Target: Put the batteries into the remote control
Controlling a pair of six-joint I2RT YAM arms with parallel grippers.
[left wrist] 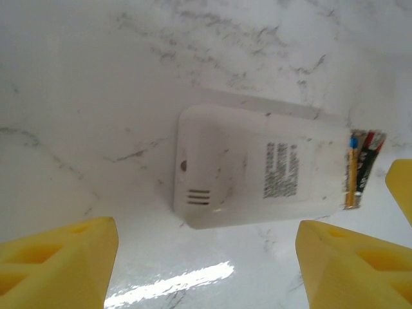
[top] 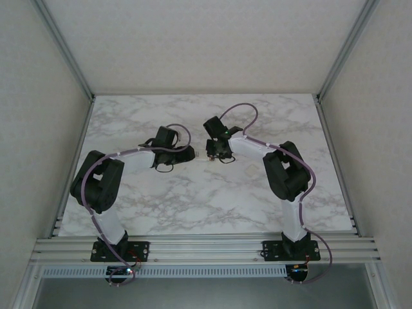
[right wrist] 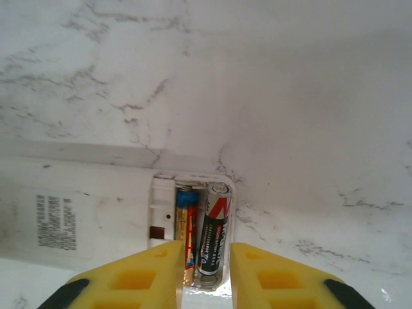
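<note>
The batteries (right wrist: 203, 235) lie side by side in the open compartment at one end of the white remote control (right wrist: 84, 219). Their near ends show in the narrow gap of the right gripper (right wrist: 206, 261), whose jaws stand slightly parted and grasp nothing. The remote control lies back-up on the marble bench (top: 193, 199). The left gripper (left wrist: 206, 241) hangs released, its jaws wide, with the remote control just beyond its fingertips. Both arms bend with elbows outward, their wrists turned toward each other at mid-bench.
</note>
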